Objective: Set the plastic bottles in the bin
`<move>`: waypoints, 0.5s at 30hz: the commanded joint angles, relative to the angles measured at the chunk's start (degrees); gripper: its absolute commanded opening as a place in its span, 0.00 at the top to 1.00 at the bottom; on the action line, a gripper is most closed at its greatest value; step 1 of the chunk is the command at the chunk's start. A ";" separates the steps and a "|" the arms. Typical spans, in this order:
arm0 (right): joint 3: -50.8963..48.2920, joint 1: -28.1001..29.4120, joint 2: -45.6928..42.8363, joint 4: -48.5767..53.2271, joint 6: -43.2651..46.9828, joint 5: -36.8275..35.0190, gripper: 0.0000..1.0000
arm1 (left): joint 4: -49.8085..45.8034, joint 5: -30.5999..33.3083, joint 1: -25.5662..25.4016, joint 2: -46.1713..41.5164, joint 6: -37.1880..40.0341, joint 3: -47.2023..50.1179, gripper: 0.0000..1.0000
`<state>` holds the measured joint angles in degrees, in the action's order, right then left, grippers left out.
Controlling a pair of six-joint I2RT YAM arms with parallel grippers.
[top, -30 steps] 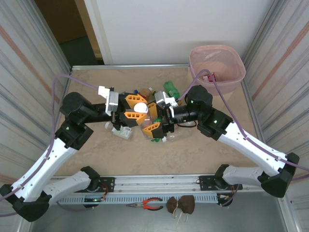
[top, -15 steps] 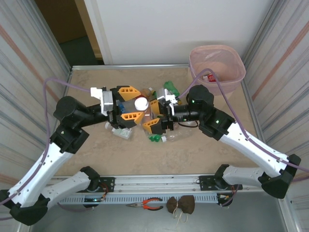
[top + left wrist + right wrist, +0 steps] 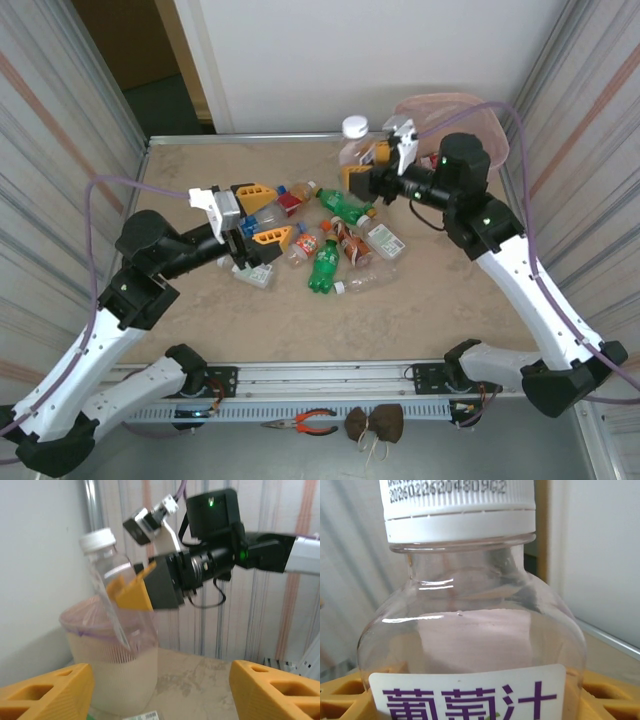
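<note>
right arm carrying a white-capped bottle toward the bin

the transport step is in hand: the right gripper (image 3: 362, 168) has its jaws pinching a clear bottle (image 3: 350, 148) by the body, upright, lifted off the tabletop (image 3: 430, 290) and just beside the bin (image 3: 455, 100) on its left, not yet over the rim. the next move likely calls for swinging it across the rim, then spreading the jaws to drop it in. the bottle is squat, round-shouldered and looks empty, with a ribbed white cap (image 3: 460, 505) and a white label (image 3: 470, 690) printed in purple. the left gripper (image 3: 265, 214) hangs with jaws spread and nothing between them, above the left end of the loose bottles (image 3: 335, 240) that reach close to the bin.
</note>
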<state>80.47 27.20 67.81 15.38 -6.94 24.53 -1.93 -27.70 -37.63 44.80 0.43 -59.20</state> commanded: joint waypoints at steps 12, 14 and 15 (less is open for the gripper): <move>21.71 -16.85 15.44 16.61 1.25 -10.15 0.51 | -3.14 3.67 0.10 -1.46 1.21 2.36 0.29; 25.28 -18.30 18.38 20.22 2.86 -10.38 0.51 | -1.46 3.25 0.05 -1.68 0.89 3.24 0.29; 26.35 -18.81 19.61 21.86 3.68 -10.34 0.51 | -1.02 3.23 0.10 -1.58 0.71 3.47 0.29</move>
<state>103.22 9.52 85.12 30.83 -6.68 15.44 -4.56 -24.34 -37.63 44.16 0.45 -56.55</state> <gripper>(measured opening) 0.647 0.713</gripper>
